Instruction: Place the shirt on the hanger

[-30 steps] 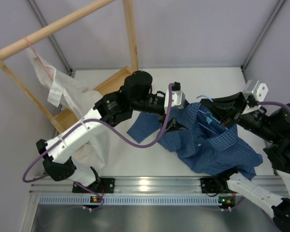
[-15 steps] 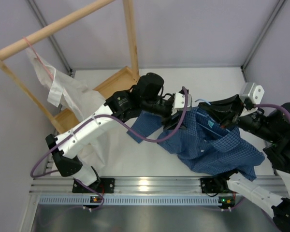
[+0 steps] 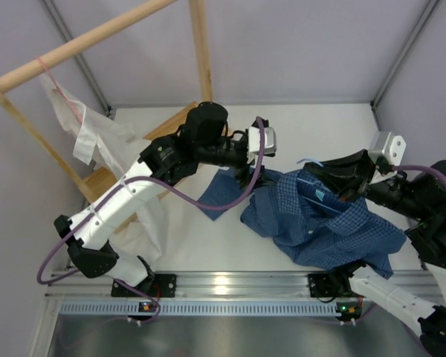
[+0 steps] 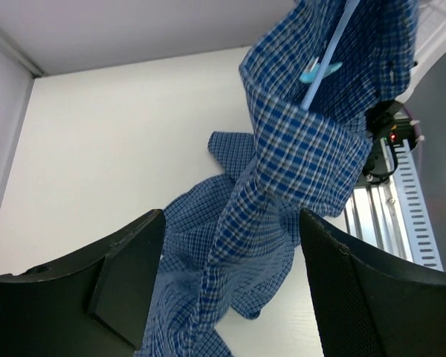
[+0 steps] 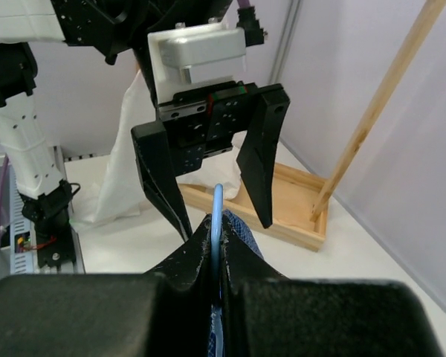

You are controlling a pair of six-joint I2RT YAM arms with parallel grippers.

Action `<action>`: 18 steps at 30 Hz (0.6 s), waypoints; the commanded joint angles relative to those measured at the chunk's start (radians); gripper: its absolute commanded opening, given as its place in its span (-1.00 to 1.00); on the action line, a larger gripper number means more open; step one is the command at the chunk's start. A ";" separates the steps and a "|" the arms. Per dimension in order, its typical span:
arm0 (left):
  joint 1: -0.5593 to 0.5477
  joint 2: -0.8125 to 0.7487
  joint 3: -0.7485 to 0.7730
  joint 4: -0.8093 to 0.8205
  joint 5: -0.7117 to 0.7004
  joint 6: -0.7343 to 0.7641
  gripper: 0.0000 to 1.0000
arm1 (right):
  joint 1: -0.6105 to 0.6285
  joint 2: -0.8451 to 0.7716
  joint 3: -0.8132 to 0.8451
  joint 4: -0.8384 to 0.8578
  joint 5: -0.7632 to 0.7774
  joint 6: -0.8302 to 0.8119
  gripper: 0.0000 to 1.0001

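The blue checked shirt (image 3: 334, 223) hangs bunched over the light-blue wire hanger (image 3: 310, 160), with one sleeve trailing left on the white table. My right gripper (image 3: 321, 171) is shut on the hanger wire (image 5: 217, 212) near the hook, holding it above the table; it shows in the right wrist view (image 5: 217, 227). My left gripper (image 3: 250, 169) is open, just left of the shirt's raised part. In the left wrist view the gripper (image 4: 232, 219) has wide-apart fingers framing the hanging shirt (image 4: 282, 171) without touching it, and the hanger (image 4: 328, 48) runs above.
A wooden rack (image 3: 201, 52) with a round rod stands at back left on a wooden base (image 3: 171, 126). A white garment (image 3: 104, 141) hangs from it on a pinkish-red hanger (image 3: 48, 71). An aluminium rail (image 3: 230, 282) runs along the near edge.
My left gripper has pulled back left and toward the far side, away from the shirt's raised part. The right gripper still holds the hanger, and has barely moved.
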 commanded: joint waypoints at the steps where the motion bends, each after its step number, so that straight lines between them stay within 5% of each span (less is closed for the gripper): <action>1: -0.001 -0.003 0.036 0.092 0.114 -0.032 0.54 | 0.007 0.008 -0.010 0.058 -0.085 -0.015 -1.00; 9: -0.001 0.049 0.040 0.093 0.371 -0.038 0.49 | 0.007 -0.012 -0.010 0.089 -0.082 0.002 -1.00; 18: -0.001 0.117 0.088 0.095 0.462 -0.075 -0.04 | 0.007 -0.029 -0.035 0.177 -0.141 0.057 -1.00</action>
